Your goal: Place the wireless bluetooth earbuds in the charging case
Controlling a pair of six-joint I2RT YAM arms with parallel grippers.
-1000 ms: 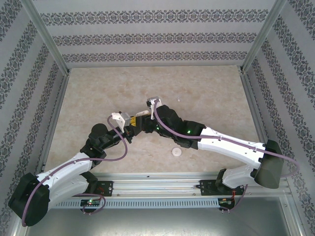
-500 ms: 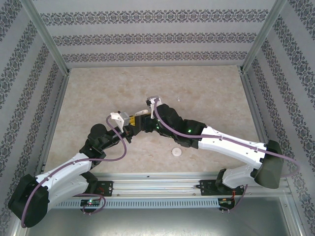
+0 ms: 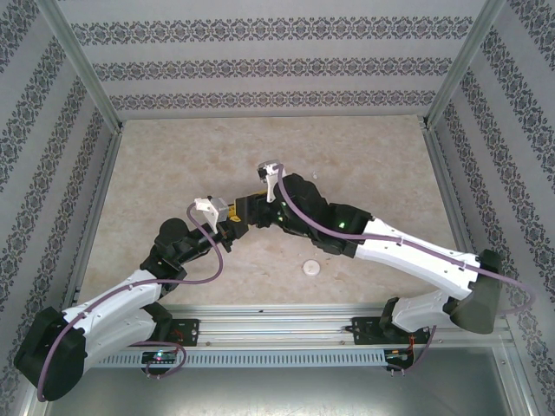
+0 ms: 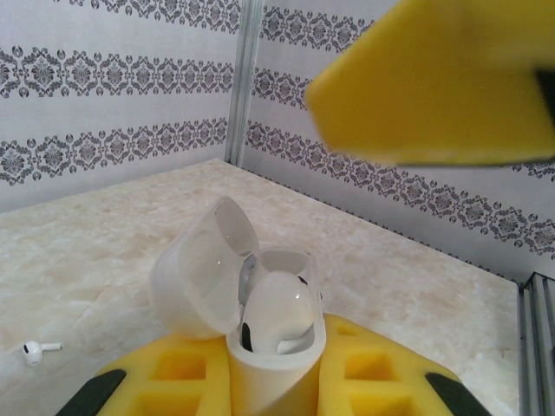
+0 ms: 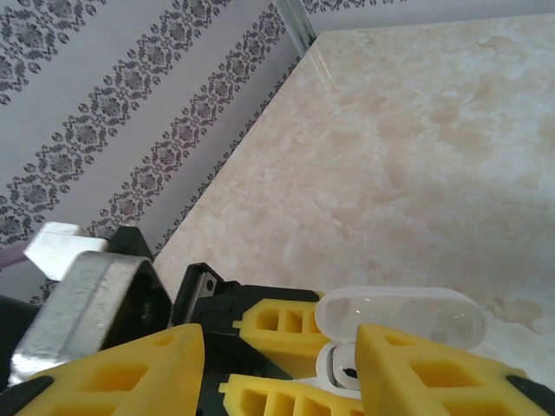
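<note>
The left gripper (image 3: 232, 227), clamped on the white charging case (image 4: 276, 364), holds it upright at the bottom centre of the left wrist view, its lid (image 4: 204, 260) flipped open toward the left. One earbud (image 4: 279, 314) sits in the case. A second earbud (image 4: 35, 351) lies on the marbled table (image 4: 104, 234) at lower left. The right gripper (image 5: 279, 340), jaws parted, hangs close over the case, its yellow finger (image 4: 434, 87) blurred at upper right.

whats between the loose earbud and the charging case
Nothing: in the left wrist view, only bare tabletop lies between the loose earbud and the charging case.
</note>
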